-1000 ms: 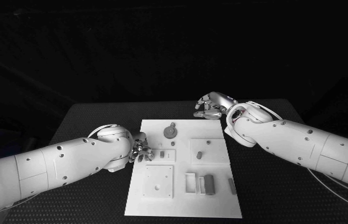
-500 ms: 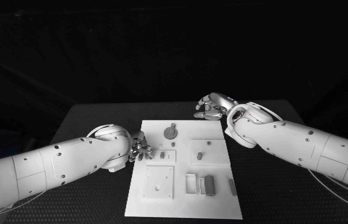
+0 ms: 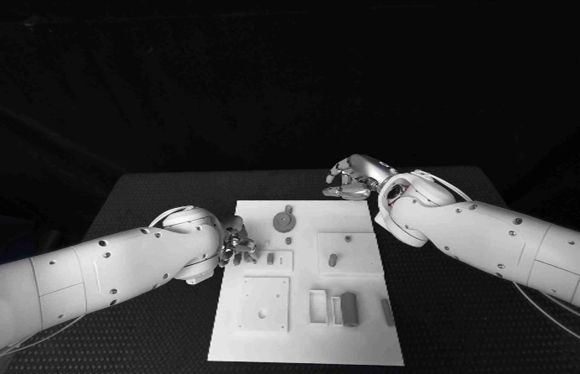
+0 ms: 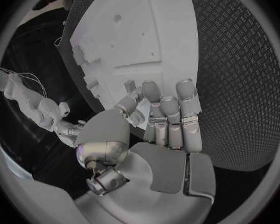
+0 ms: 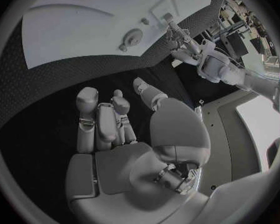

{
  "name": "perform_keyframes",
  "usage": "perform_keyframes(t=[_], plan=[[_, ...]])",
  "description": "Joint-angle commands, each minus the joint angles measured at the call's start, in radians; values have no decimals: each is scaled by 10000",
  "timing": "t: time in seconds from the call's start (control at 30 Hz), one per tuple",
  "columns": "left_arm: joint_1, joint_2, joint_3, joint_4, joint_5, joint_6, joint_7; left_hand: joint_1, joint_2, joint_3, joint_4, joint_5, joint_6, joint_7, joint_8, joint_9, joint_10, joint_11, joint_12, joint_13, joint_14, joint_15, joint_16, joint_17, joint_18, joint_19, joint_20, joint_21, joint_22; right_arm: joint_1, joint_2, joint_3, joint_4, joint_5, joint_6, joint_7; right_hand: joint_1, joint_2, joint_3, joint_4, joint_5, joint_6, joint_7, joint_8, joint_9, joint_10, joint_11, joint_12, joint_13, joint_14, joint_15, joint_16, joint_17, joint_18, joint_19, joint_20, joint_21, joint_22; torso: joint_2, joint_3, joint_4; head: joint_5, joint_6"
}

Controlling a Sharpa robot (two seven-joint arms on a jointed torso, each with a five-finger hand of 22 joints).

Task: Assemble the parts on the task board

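Note:
The white task board [image 3: 302, 340] lies in the middle of the black table. On it are a round disc part [image 3: 283, 220], a small peg [image 3: 331, 260], a dark block [image 3: 348, 309] beside a frame, and a thin strip [image 3: 385, 309]. My left hand [image 3: 237, 248] hovers at the board's left edge beside a small square plate [image 3: 277, 259]; its fingers [image 4: 170, 119] reach over the board [image 4: 140, 35] and hold nothing. My right hand [image 3: 353, 179] hangs at the board's far right corner, its fingers [image 5: 102, 119] loosely bent and empty. The disc part [image 5: 132, 36] lies between my hands.
Black textured table [image 3: 157, 198] shows on both sides of the board. A square plate with a hole [image 3: 264, 302] lies near the left front, and a larger square plate [image 3: 350, 252] sits at the right.
My left hand has crept a little farther along the board's left edge, away from me. The right hand and the parts have not moved.

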Motion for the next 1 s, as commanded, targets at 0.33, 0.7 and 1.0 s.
perform_keyframes(t=[0.33, 0.7, 1.0], plan=[[-1, 132, 3, -114, -263, 27, -25, 122, 157, 30, 3, -53, 1230, -182, 51, 12, -30, -26, 33, -13, -9, -65, 28, -19, 84, -42, -57, 65, 197, -6, 13, 3, 13, -15, 91, 49, -22, 32, -31, 27, 13, 17, 56, -65, 12, -98, -6, -51, -15, -68, 11, -58, -5, 856, 26, -75, -55, 165, -3, -2, -3, 7, -18], [-1, 115, 0, -112, -329, 386, -101, 124, 161, 30, -1, -64, 1227, -182, 53, 15, -30, -27, 37, -16, -8, -67, 30, -21, 85, -43, -58, 69, 197, -6, -2, 3, 11, -15, 97, 48, -20, 33, -31, 25, 13, 17, 56, -67, 14, -98, -6, -50, -16, -62, 11, -56, 6, 856, 27, -76, -56, 165, -1, 4, -2, 3, -43], [-1, 131, -2, -90, -561, 400, -92, 127, 150, 29, -10, -71, 1222, -182, 53, 17, -33, -27, 39, -19, -9, -67, 31, -22, 85, -46, -58, 71, 198, -6, -6, 3, 13, -15, 96, 43, -21, 34, -31, 25, 12, 17, 56, -68, 15, -98, -6, -50, -17, -64, 11, -57, 3, 856, 27, -76, -56, 166, 4, 1, -2, -15, -87]])
